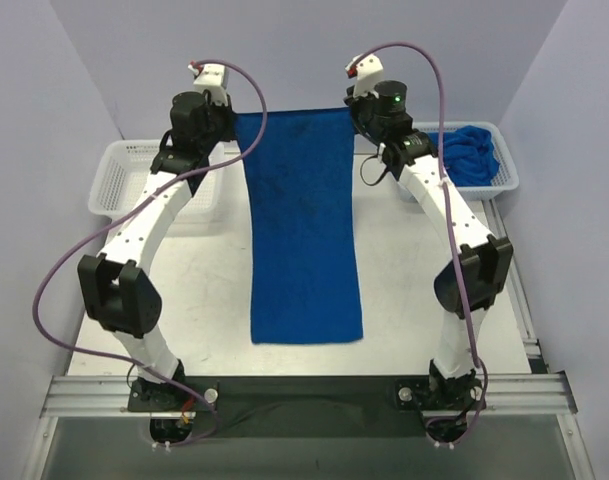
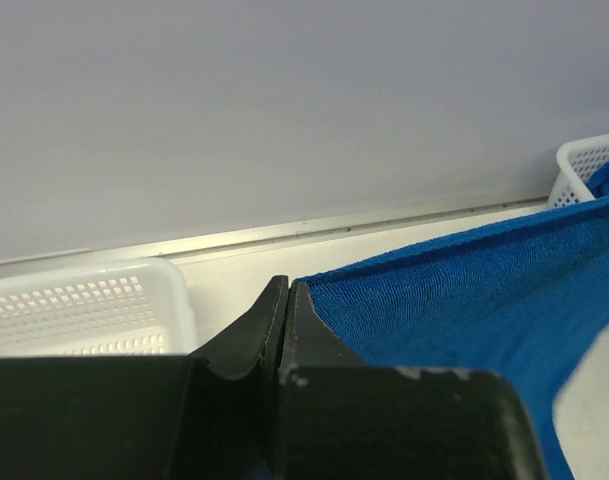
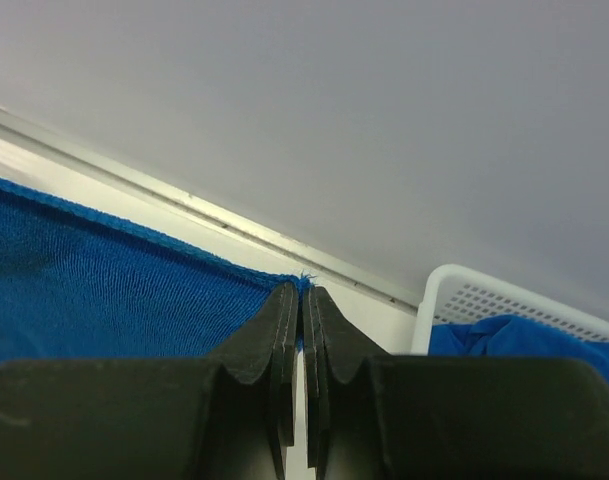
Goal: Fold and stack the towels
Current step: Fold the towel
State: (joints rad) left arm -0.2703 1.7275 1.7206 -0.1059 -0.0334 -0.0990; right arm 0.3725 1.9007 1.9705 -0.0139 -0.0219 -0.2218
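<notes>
One royal-blue towel (image 1: 302, 232) hangs stretched between both grippers, its far edge lifted and its near end lying on the table. My left gripper (image 1: 231, 118) is shut on the towel's far left corner; in the left wrist view the cloth (image 2: 464, 300) runs away to the right from the pinched fingertips (image 2: 287, 292). My right gripper (image 1: 352, 108) is shut on the far right corner, where a blue tuft of the towel (image 3: 104, 290) shows between the closed tips (image 3: 303, 296). More towels (image 1: 471, 152) lie crumpled in the right basket.
A white mesh basket (image 1: 124, 180) stands at the back left behind the left arm. Another white basket (image 1: 504, 175) stands at the back right. The back wall is close behind both grippers. A metal rail (image 1: 304, 392) runs along the near edge.
</notes>
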